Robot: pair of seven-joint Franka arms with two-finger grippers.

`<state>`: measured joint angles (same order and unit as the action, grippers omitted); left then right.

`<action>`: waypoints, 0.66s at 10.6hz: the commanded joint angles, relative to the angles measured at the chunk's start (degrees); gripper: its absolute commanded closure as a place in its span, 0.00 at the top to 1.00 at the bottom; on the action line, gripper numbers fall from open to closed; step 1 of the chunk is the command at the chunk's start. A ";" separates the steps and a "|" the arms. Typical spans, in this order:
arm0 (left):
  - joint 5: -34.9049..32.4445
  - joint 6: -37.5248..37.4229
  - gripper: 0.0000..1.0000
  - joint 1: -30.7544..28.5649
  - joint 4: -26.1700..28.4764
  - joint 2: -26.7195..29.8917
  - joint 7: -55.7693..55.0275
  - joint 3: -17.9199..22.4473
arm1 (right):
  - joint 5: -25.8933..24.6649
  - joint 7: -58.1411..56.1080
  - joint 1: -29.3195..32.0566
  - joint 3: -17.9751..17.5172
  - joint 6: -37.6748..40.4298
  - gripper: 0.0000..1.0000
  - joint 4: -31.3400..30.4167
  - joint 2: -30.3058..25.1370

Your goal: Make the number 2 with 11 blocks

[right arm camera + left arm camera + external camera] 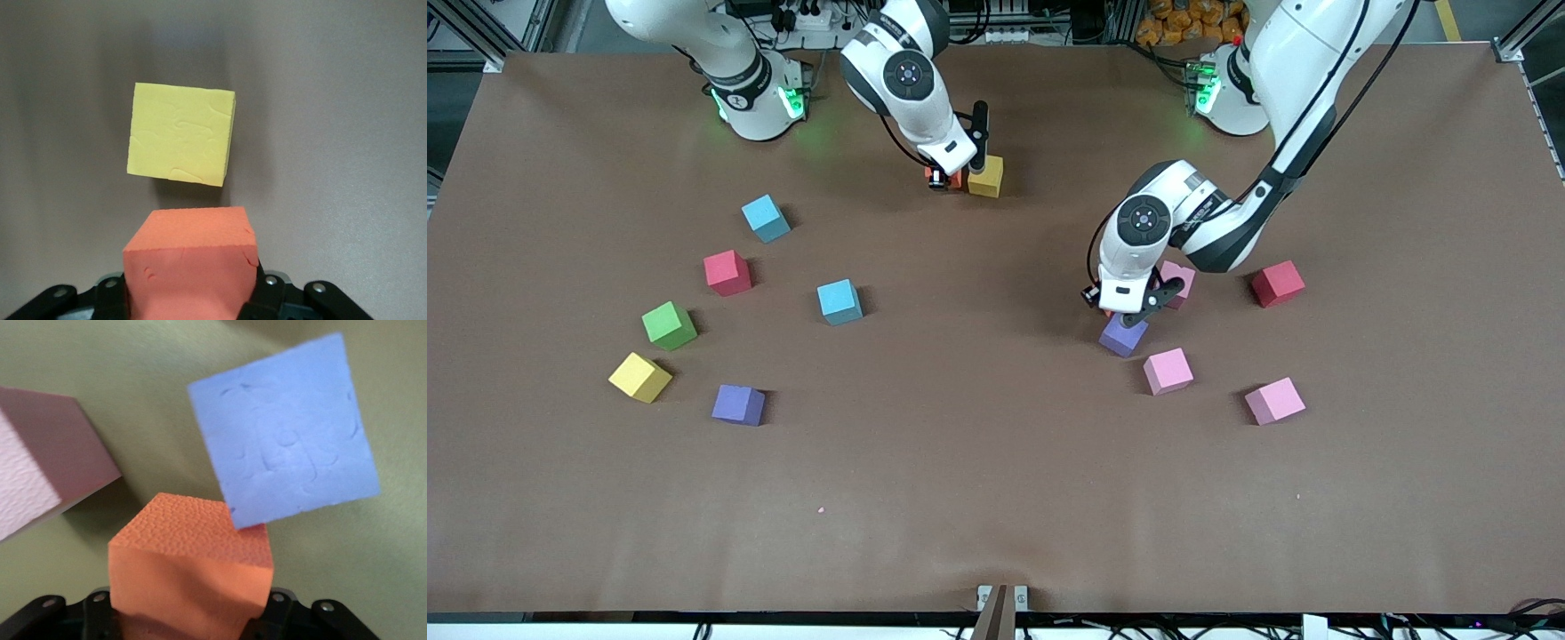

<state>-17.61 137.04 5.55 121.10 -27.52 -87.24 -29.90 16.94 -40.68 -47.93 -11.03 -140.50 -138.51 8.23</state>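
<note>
Left gripper (1123, 313) clamped on an orange cube (193, 567), down at the table just beside the purple cube (1123, 335), which serves as landmark; a corner of that purple cube overlaps the orange one in the left wrist view. Nearer the front camera than the landmark: two pink cubes (1168, 371) (1274, 400). Toward the right arm's end: second purple cube (738, 404), yellow cube (640, 377), green cube (669, 324), two light blue cubes (840, 301) (766, 218), a red one (727, 272). Farther than the landmark: third pink cube (1181, 283), mostly hidden by the left arm, and another red one (1277, 284). Farthest: right gripper (945, 177) pinching a second orange cube (192, 263) just beside the other yellow cube (985, 176).

Step, as I read it: early placing; no digit laid out yet. Next: left lifts straight up without dragging purple; right seats orange flush against yellow.
</note>
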 commanded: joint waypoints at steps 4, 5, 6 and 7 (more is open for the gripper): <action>-0.50 -2.39 0.13 -1.76 0.45 3.70 -16.54 -1.39 | 1.69 0.43 -1.54 -0.04 -6.96 0.37 -0.44 3.87; -0.41 -2.39 0.13 -1.77 0.36 3.70 -18.22 -1.39 | 1.78 0.43 -1.55 0.05 -6.98 0.37 -0.36 4.50; -0.24 -2.39 0.13 -1.77 0.36 3.70 -20.41 -1.39 | 1.78 -0.18 -1.12 -0.04 -5.76 0.37 -0.36 3.81; -0.23 -2.39 0.13 -1.77 0.36 3.70 -21.73 -1.39 | 1.69 -0.45 -0.76 0.05 -2.88 0.37 -0.36 2.85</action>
<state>-17.61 135.59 4.29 121.10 -24.86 -106.08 -30.54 17.06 -40.63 -48.54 -11.09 -145.76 -138.74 12.65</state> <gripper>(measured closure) 0.379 0.419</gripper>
